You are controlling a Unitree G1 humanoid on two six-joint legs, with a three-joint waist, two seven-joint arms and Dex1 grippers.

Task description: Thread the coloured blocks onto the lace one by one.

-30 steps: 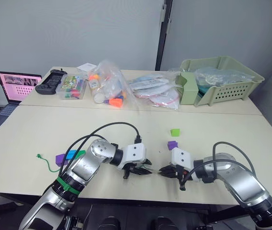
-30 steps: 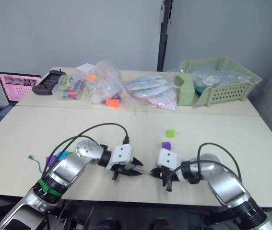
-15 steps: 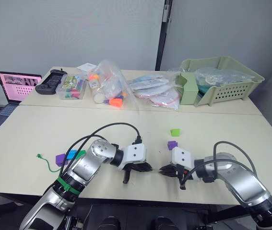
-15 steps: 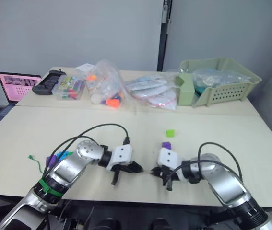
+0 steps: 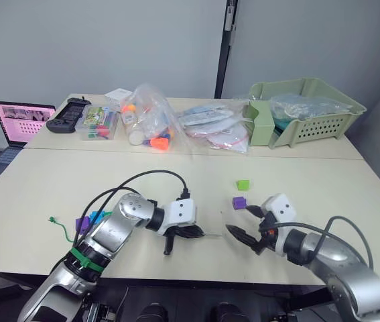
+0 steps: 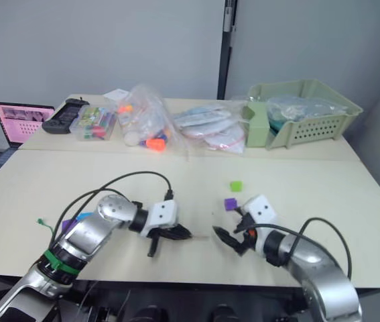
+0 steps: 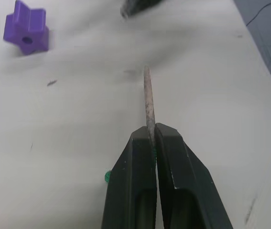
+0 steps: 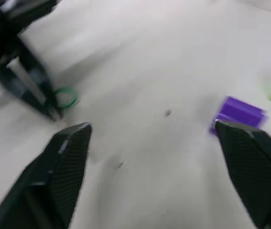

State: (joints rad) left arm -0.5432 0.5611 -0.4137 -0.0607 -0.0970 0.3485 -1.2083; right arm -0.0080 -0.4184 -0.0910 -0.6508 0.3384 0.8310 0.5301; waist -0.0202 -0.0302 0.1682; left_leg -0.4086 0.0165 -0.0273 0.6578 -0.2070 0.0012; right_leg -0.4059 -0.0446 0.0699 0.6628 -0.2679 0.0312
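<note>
Lace (image 5: 60, 227) lies at the left of the near table (image 5: 42, 181), its knotted green end free on the surface, and runs past a cluster of blocks: a purple one (image 5: 81, 223), a bright blue one (image 5: 98, 216) and a green one close against it. The stiff pale tip (image 7: 147, 98) is pinched between the closed fingers of the left gripper (image 5: 198, 233), projecting forward toward the right gripper. A purple block (image 5: 239, 202) and a lime-green block (image 5: 243, 184) sit apart near the table centre. The right gripper (image 5: 241, 236) hovers low with its fingers spread wide and empty, the purple block just beyond it.

Handling judgement: the string is limp and light, so only the stiff tip gives control; grip it close behind the point. The blocks look light, hard and smooth, likely to skid; grasp across opposite flat faces, leaving the bore clear.
</note>
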